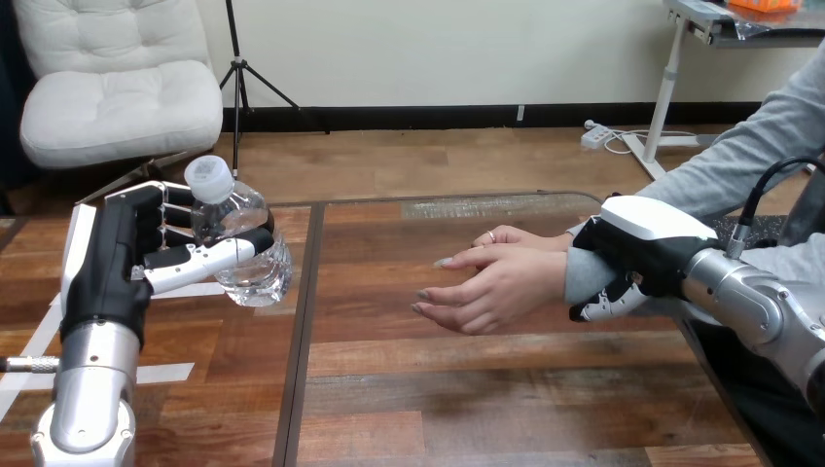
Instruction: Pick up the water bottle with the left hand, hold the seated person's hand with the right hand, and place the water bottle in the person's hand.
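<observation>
A clear water bottle [243,238] with a white cap is lifted off the table at the left, tilted, with my left hand [131,248] shut on it, fingers and thumb wrapped round its body. At the right, the person's hand [491,282] reaches out over the table, fingers pointing left and held apart from the bottle. My right hand [642,255] is shut on the person's forearm at the grey sleeve, just behind the wrist, with its fingers curled under the sleeve.
The wooden table [467,399] has a dark seam [297,341] running front to back between the bottle and the person's hand. White tape strips [165,373] lie on the table at the left, beside my left forearm.
</observation>
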Controlling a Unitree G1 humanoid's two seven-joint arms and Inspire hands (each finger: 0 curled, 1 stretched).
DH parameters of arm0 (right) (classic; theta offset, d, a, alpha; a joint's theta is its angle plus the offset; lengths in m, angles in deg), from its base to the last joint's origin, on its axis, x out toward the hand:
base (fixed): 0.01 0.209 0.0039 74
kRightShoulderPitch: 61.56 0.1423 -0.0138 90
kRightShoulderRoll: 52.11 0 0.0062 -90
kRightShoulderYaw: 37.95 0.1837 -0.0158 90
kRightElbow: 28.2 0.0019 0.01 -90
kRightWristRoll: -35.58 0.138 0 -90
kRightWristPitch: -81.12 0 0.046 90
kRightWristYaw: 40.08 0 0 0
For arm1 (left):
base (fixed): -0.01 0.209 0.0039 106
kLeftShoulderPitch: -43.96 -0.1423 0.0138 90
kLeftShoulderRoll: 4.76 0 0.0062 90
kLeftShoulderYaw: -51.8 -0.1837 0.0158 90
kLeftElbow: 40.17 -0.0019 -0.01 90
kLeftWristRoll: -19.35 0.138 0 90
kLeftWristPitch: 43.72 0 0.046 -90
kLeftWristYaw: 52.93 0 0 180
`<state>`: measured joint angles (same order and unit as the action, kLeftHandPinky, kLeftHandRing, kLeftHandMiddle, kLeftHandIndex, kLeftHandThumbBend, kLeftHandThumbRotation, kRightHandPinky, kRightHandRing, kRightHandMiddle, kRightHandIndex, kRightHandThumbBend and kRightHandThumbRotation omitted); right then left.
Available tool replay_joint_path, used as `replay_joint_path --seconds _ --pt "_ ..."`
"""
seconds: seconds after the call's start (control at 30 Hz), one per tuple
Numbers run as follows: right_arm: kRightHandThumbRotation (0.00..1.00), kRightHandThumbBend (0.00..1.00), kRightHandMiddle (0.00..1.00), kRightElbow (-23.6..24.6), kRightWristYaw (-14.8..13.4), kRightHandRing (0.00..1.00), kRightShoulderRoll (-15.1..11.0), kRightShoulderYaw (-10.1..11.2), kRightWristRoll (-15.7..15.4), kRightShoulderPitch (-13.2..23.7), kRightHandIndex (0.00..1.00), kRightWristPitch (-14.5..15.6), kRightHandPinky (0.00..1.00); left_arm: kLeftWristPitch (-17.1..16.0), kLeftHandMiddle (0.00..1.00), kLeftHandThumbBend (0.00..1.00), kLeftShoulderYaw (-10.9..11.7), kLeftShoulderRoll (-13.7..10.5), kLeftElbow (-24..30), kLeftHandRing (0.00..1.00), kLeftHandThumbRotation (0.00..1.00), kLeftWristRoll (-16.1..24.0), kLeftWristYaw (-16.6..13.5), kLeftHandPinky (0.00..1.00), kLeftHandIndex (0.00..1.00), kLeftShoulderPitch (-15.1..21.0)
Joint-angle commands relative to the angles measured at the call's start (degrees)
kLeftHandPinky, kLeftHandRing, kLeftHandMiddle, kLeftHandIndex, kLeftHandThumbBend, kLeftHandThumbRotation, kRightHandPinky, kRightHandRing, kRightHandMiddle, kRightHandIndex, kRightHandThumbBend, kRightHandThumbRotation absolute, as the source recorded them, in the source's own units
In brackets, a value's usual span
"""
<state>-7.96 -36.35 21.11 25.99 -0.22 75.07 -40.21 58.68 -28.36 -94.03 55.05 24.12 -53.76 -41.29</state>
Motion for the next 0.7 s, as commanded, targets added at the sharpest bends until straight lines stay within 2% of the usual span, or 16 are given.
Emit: replay_joint_path --seconds 0.0,0.67 --pt "0.00 0.53 0.34 3.5 -1.8 0.28 2.5 1.8 1.5 7.8 0.35 -2.1 0.23 -1.2 0.40 0.70 0.2 -0.1 1.9 0.35 0.00 -0.2 -0.5 0.30 0.43 4.5" --pt "0.00 0.55 0.33 4.6 -1.8 0.27 3.3 1.6 0.9 9.0 0.35 -2.3 0.22 -1.3 0.40 0.70 0.2 0.1 1.9 0.35 0.00 -0.2 -0.5 0.30 0.43 4.3"
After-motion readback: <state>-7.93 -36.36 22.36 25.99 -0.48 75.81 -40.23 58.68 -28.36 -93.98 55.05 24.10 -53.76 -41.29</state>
